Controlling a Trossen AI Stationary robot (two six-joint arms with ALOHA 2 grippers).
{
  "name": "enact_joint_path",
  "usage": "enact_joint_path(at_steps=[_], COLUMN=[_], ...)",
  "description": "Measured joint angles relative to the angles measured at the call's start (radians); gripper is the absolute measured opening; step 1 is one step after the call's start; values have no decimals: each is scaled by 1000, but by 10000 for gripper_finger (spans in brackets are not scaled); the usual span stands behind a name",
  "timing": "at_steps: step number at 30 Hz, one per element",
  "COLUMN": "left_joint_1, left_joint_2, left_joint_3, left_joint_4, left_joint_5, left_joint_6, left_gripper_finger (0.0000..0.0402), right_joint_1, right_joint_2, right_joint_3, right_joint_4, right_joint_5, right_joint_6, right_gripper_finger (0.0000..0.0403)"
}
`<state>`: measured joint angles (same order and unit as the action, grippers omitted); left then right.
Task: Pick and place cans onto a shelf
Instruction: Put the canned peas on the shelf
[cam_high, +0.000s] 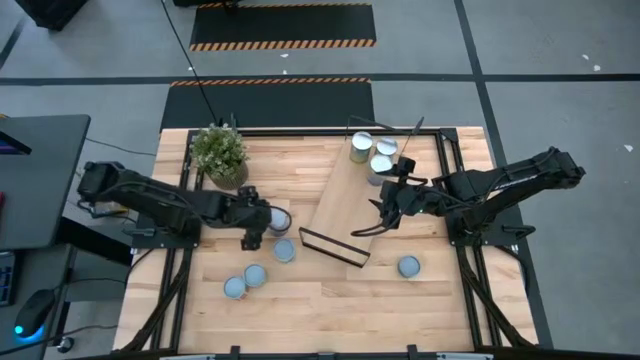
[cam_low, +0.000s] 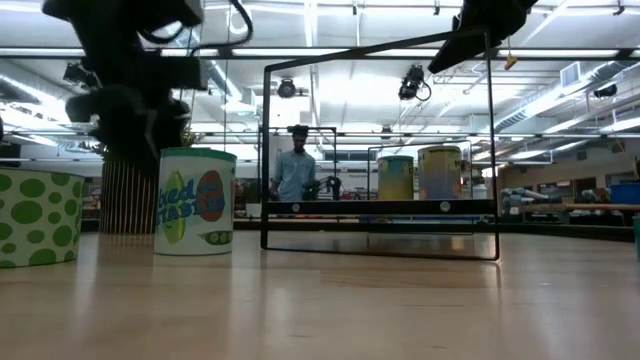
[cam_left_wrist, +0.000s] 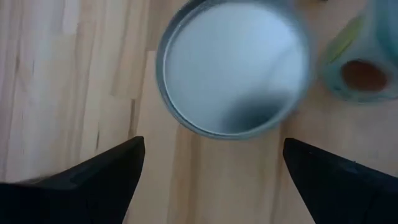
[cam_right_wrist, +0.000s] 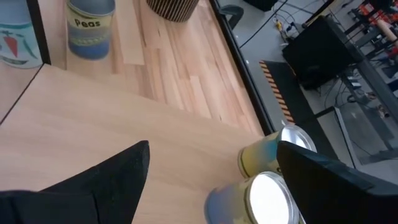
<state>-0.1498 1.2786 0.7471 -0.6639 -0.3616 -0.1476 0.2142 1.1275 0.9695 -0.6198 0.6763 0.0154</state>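
The light-wood shelf (cam_high: 345, 205) lies slantwise on the table with a black end frame (cam_low: 380, 150). Three cans (cam_high: 378, 168) stand on its far end and two of them show in the low view (cam_low: 440, 172). Several more cans stand on the tabletop, among them one by my left gripper (cam_high: 278, 218), one nearer (cam_high: 284, 250) and one at the right (cam_high: 408, 266). My left gripper (cam_left_wrist: 211, 180) is open above the table, and a can's silvery top (cam_left_wrist: 233, 68) lies just ahead of its fingers. My right gripper (cam_right_wrist: 211, 186) is open and empty above the shelf board, near two of the cans (cam_right_wrist: 267, 199).
A potted green plant (cam_high: 220, 152) stands at the far left of the table, behind my left arm. Two cans (cam_high: 245, 281) stand near the front left. A black frame runs along the table's edges (cam_high: 300, 131). A person stands in the room beyond (cam_low: 296, 170).
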Motion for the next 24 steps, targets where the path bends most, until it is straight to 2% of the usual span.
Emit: enact_joint_path(at_steps=[2,6,10,24], left_joint_1=[22,76,120,145], left_joint_2=[31,79,103,118], left_joint_3=[-1,-1,0,0], left_joint_4=[40,116,149,270], left_joint_5=[7,107,151,180], left_joint_6=[29,84,108,86], left_gripper_finger=[389,389,389,388], right_joint_1=[0,0,0,0], right_joint_2=[0,0,0,0], right_joint_3=[0,0,0,1], right_joint_4=[-1,6,5,6], right_joint_5=[-10,-14,-15,-15], right_joint_6=[0,-11,-11,-11], right_gripper_finger=[358,358,358,358])
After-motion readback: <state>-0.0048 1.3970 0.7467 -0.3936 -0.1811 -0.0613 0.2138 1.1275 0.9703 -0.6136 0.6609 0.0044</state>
